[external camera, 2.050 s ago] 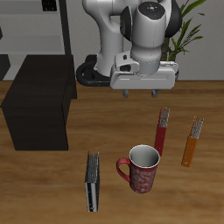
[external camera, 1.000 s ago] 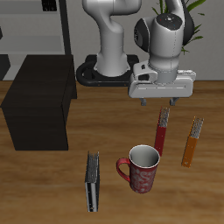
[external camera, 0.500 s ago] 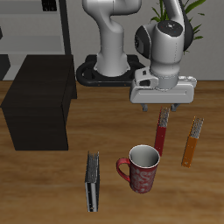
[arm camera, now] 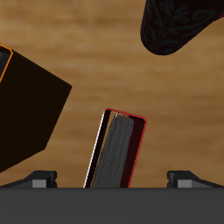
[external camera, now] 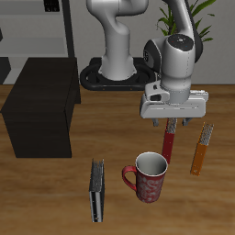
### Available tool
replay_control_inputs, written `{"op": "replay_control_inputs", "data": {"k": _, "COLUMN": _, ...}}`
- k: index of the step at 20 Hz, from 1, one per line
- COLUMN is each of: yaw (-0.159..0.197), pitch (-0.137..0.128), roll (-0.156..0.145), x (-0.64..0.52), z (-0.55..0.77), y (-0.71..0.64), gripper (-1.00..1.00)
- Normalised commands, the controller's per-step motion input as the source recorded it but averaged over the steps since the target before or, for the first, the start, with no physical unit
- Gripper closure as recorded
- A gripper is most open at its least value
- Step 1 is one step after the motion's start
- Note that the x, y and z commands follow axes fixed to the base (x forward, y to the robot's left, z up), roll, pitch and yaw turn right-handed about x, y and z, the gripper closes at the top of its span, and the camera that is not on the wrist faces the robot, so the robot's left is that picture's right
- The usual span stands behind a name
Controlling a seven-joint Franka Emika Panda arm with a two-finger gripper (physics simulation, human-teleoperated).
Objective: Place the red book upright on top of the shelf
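The red book point(external camera: 169, 144) stands upright on the table between the mug and the orange book. In the wrist view the red book point(arm camera: 118, 150) shows as a red-edged dark slab below the hand. My gripper point(external camera: 171, 125) hangs directly over the book's far end, open, with its fingertips point(arm camera: 39, 180) spread wide on either side and the book between them, not yet gripped. The shelf point(external camera: 41, 106), a matte black cabinet with a flat top, stands across the table from the gripper.
A red patterned mug point(external camera: 147, 176) stands beside the red book, nearer the table's front edge. An orange book point(external camera: 202, 149) lies on the book's other side. A dark grey-black book point(external camera: 96, 190) lies near the front edge. A tall grey rack point(external camera: 37, 37) stands behind the shelf.
My gripper has moved from behind the books toward the table's front and down, until it hangs low over the red book's far end. The books and the mug have not moved.
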Motion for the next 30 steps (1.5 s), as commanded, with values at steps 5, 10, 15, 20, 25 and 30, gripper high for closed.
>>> {"op": "replay_control_inputs", "data": {"k": 5, "yaw": -0.022, "pitch": 0.04, "roll": 0.003, "x": 0.02, "z": -0.21, "y": 0.03, "gripper": -1.0}}
{"op": "replay_control_inputs", "data": {"k": 10, "yaw": -0.002, "pitch": 0.062, "roll": 0.043, "x": 0.06, "z": -0.3, "y": 0.01, "gripper": -1.0}}
{"op": "replay_control_inputs", "data": {"k": 15, "yaw": -0.019, "pitch": 0.019, "roll": 0.011, "x": -0.01, "z": -0.09, "y": -0.01, "gripper": 1.0}}
{"op": "replay_control_inputs", "data": {"k": 20, "yaw": -0.001, "pitch": -0.007, "roll": 0.013, "x": -0.05, "z": 0.14, "y": -0.08, "gripper": 1.0}}
{"op": "replay_control_inputs", "data": {"k": 25, "yaw": -0.009, "pitch": 0.01, "roll": -0.006, "x": -0.07, "z": 0.35, "y": -0.32, "gripper": 1.0}}
{"op": "replay_control_inputs", "data": {"k": 30, "yaw": 0.022, "pitch": 0.011, "roll": 0.024, "x": -0.17, "z": 0.59, "y": -0.49, "gripper": 1.0}}
